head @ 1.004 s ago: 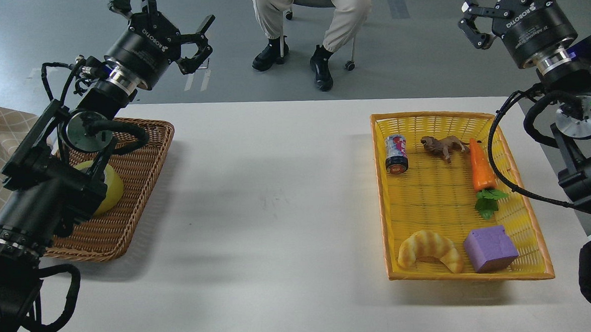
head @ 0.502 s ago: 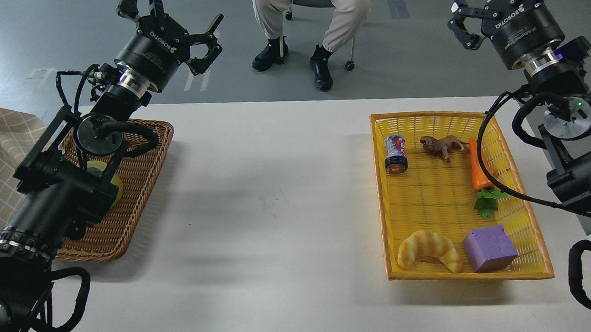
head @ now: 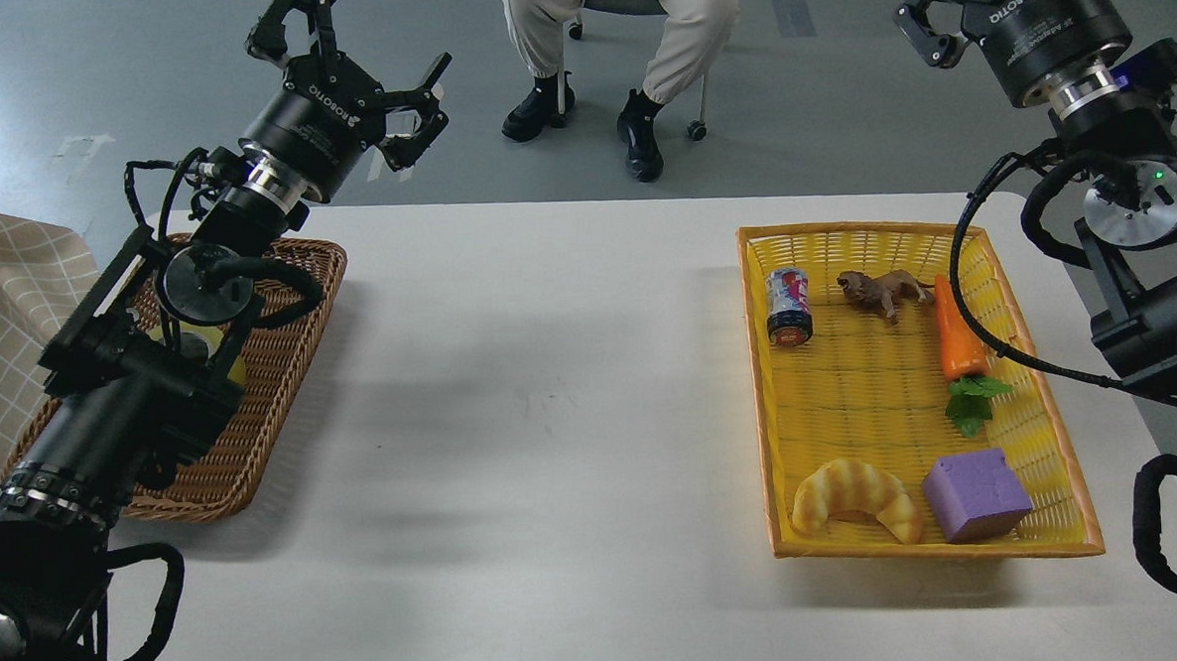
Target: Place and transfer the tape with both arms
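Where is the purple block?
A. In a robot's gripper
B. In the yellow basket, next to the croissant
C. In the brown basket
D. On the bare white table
B: the purple block lies at the near end of the yellow basket, just right of the croissant.

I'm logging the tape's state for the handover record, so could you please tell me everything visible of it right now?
Only a small yellow sliver of the tape shows, lying in the brown wicker basket at the table's left side. The left arm's black links cover most of it, so its core and pose cannot be made out. No gripper touches it.
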`<state>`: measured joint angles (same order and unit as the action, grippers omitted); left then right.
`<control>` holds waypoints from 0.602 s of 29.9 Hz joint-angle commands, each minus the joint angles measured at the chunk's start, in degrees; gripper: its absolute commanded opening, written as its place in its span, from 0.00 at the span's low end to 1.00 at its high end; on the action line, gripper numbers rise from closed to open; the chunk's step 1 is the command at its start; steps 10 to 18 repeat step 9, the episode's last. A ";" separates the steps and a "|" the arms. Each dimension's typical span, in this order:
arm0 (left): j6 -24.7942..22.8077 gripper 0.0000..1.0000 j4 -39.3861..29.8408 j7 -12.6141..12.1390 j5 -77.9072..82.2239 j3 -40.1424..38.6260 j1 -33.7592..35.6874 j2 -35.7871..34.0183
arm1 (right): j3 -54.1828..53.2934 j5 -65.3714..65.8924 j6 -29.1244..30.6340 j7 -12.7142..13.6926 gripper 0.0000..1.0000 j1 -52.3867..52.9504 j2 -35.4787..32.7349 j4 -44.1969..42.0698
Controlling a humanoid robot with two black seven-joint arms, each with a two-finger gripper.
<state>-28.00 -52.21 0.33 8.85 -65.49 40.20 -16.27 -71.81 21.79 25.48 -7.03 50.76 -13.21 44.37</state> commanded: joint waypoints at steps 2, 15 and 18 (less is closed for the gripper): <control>0.00 0.98 0.00 -0.33 0.02 0.19 -0.04 0.10 | 0.00 0.01 -0.08 0.00 1.00 0.74 0.29 -0.60; 0.00 0.98 0.00 -0.41 -0.06 0.02 -0.21 0.18 | 0.00 0.01 -0.08 0.00 1.00 0.74 0.47 -0.60; 0.00 0.98 0.00 -0.41 -0.06 0.02 -0.21 0.18 | 0.00 0.01 -0.08 0.00 1.00 0.74 0.47 -0.60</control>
